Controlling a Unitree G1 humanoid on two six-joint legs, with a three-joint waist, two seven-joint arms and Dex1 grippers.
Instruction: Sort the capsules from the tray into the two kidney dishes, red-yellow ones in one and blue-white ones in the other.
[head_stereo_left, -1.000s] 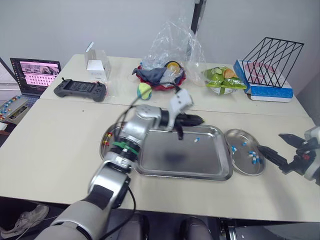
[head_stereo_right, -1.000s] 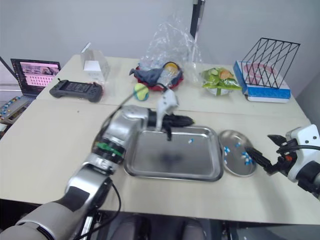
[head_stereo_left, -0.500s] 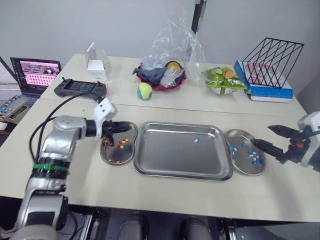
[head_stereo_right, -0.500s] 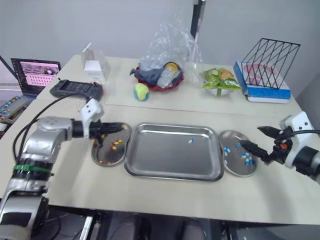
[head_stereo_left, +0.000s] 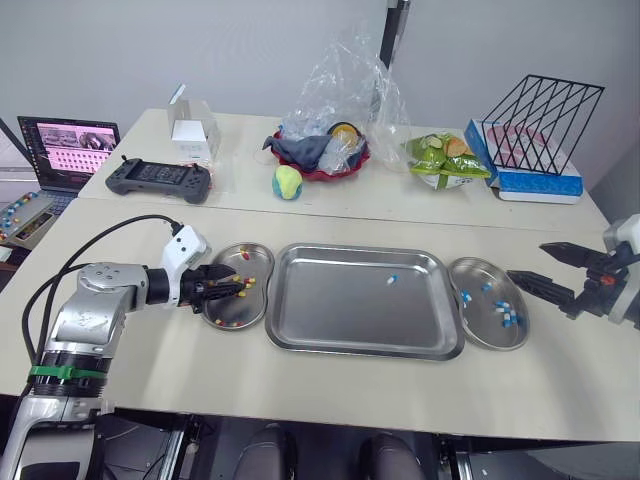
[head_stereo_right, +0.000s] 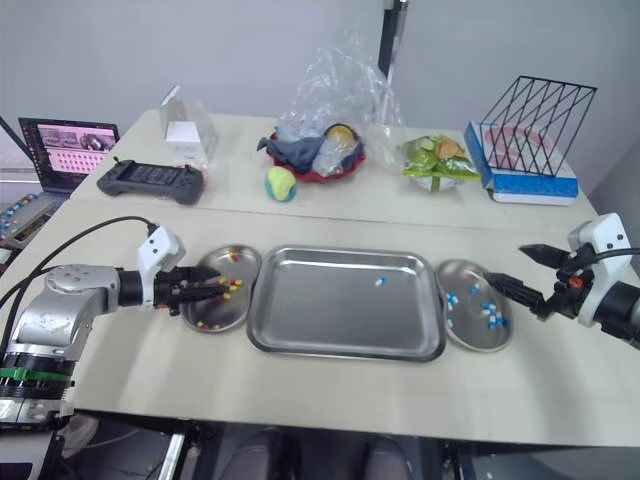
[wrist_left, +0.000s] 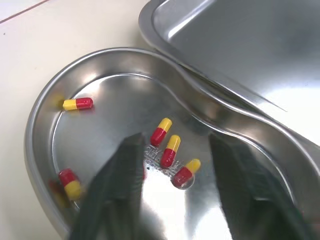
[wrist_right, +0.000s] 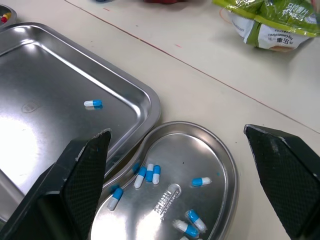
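So, one blue-white capsule (head_stereo_left: 393, 280) sits in the tray (head_stereo_left: 340, 320), toward its far right. The left end effector (wrist_left: 172, 142) hangs low over the left dish (wrist_left: 37, 120), fingers parted, nothing held, with red-yellow capsules (wrist_left: 167, 150) right under it; the right end effector (head_stereo_left: 527, 261) is spread wide and empty beside the right dish (wrist_right: 210, 155). Risk imo: the left fingers clip the rim and flick capsules onto the table; that lone capsule could skid on the slick steel when pinched.

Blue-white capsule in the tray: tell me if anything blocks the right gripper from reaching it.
Nothing visible blocks it. The blue-white capsule lies alone in the tray; between it and the open right gripper lies only the low right kidney dish.
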